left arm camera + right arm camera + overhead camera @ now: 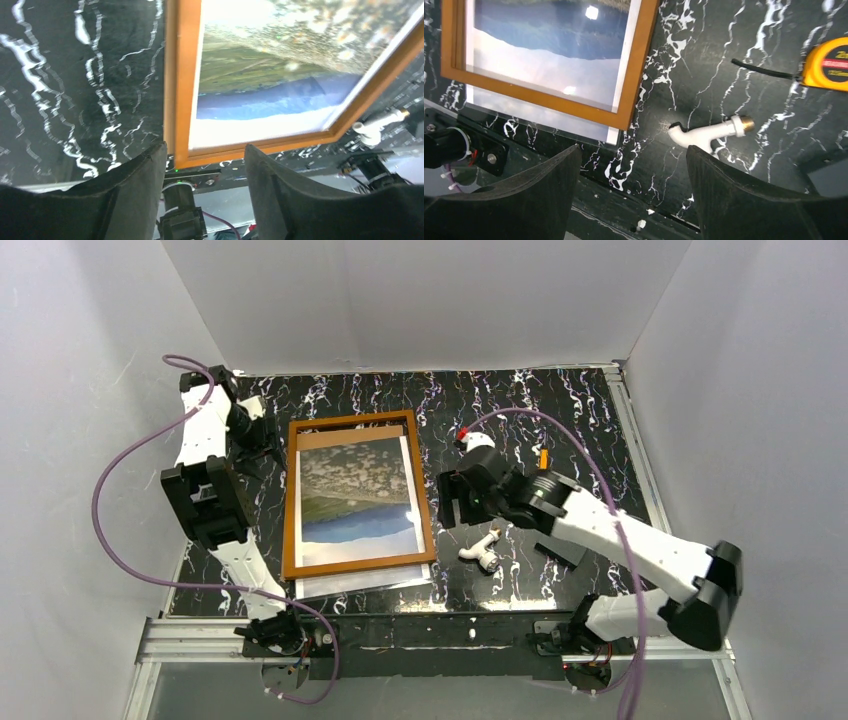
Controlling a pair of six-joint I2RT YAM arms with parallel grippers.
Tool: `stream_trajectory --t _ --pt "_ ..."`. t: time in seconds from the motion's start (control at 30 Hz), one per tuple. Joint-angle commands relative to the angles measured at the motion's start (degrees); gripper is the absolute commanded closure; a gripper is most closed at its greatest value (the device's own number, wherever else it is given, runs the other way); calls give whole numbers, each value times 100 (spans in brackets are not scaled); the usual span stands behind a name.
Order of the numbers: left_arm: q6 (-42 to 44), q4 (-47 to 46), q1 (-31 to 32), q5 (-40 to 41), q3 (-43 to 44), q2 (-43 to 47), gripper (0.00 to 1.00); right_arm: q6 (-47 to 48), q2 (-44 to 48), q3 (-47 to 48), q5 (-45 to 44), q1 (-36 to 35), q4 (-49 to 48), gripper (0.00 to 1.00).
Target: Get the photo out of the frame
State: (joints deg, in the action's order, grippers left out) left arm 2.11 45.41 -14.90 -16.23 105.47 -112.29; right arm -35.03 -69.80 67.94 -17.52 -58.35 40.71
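- Lying flat on the black, white-veined marble-pattern table point(520, 410), the frame point(290, 500) is a thin rectangle of smooth reddish-brown wood. Its long axis runs from the arms' side towards the far wall.
- Inside the frame sits the photo point(360, 490), a glossy print with glare spots. Its long axis matches the frame's. The grey-brown rocks are at the far end, then a dark blue band, and the pale sky is at the end nearest the arm bases.
- A tan strip of board shows between the photo's far edge and the frame's far rail.
- A pale sheet edge sticks out past the frame's near rail. Whether it is the photo's white border cannot be told.
- The left gripper point(205, 150) is at the frame's left side. Its dark fingers are spread, with nothing between them.
- The right gripper point(634, 150) is just right of the frame. Its fingers are wide apart and it holds nothing.
- A white plastic fitting point(482, 548) with a brass-coloured tip lies right of the frame's near corner.
- A yellow tape measure point(826, 62) lies well to the right of the frame.
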Motion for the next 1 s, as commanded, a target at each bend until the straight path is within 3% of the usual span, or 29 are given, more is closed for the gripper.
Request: stream_trajectory --t 0.0,0.17,0.37,0.57,0.83,0.97 --pt "-428 969 107 1153 272 227 38 112 -874 409 1142 458 -260 16" --pt "-979 1054 246 1456 -7 894 33 125 -2204 1350 766 637 262 17" --pt "-2036 50 493 -16 -1730 2632 33 358 -3268 1900 1072 1043 -8 24" --pt "-2760 -753 1019 -860 -3534 4281 33 602 -3825 1923 1444 1140 -464 24" --pt "-3007 -701 1401 -1332 -4367 5723 33 311 -4114 1394 1930 1141 -1460 23" --pt "-3067 -649 1402 -1404 -4397 5989 33 70 -4328 1157 1869 1148 -1907 24"
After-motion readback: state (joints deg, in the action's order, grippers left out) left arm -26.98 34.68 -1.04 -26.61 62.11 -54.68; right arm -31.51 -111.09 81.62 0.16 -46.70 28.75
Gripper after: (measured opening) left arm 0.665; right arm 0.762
